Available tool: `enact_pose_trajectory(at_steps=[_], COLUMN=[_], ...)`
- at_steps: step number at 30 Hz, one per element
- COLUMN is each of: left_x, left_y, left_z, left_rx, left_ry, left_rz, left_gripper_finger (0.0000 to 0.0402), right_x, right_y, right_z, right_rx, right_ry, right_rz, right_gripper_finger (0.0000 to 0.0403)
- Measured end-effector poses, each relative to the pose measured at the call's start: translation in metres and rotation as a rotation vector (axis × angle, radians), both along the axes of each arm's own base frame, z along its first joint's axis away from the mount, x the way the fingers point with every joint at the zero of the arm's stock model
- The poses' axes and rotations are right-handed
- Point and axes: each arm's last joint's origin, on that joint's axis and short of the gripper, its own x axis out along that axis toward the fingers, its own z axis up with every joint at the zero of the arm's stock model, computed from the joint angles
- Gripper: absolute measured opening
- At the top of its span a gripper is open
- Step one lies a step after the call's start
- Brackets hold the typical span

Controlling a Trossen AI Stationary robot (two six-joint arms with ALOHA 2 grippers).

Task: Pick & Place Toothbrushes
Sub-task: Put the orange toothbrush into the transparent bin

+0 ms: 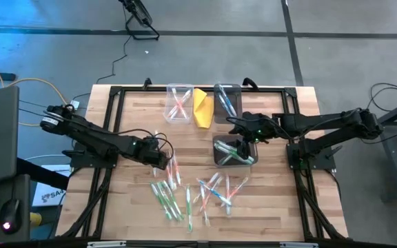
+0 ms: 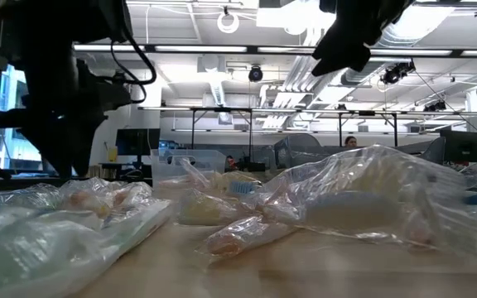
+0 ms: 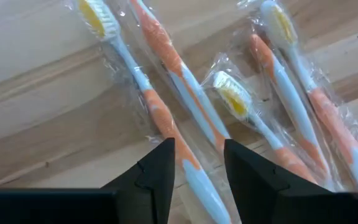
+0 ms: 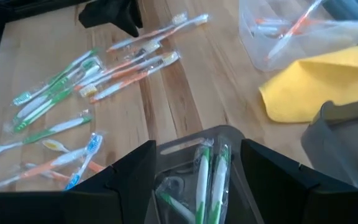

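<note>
Several wrapped toothbrushes (image 1: 185, 196) lie flat on the wooden table (image 1: 116, 213), green, orange and blue. My left gripper (image 3: 199, 171) is low over the orange ones, pointing steeply down and open. Its fingers stand on either side of one orange toothbrush (image 3: 157, 112), which lies on the wood; no touch shows. In the high view my left gripper (image 1: 165, 160) is at the table's middle left. My right gripper (image 4: 197, 177) hangs open and holds nothing above a dark bin (image 1: 220, 160) with green toothbrushes (image 4: 211, 174) in it.
At the far side stand a clear bin (image 1: 169, 114) holding orange brushes and a dark bin (image 1: 234, 88) holding blue ones, with a yellow folded cloth (image 1: 202, 107) between them. A black frame runs round the table edges. Bare wood lies at the left and right of the pile.
</note>
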Motion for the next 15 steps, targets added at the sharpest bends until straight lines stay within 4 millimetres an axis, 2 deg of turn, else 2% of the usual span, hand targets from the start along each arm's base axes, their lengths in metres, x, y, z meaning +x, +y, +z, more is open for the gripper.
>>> enact_pose_trajectory(at_steps=[7, 15], left_x=[-0.0049, -0.0054], left_y=[0.0011, 0.0011], left_z=[-0.0073, -0.0077], left_rx=[-0.010, -0.013], left_ry=[0.014, 0.020], left_rz=[0.051, 0.049], left_gripper_finger=[0.0133, 0.0133], right_x=[-0.0017, -0.0016], right_y=[0.0000, 0.0000], right_z=[-0.0088, -0.0088], right_rx=[0.018, 0.021], right_ry=[0.022, 0.020], right_rz=[-0.015, -0.018], right_gripper_finger=[0.0226, 0.0226])
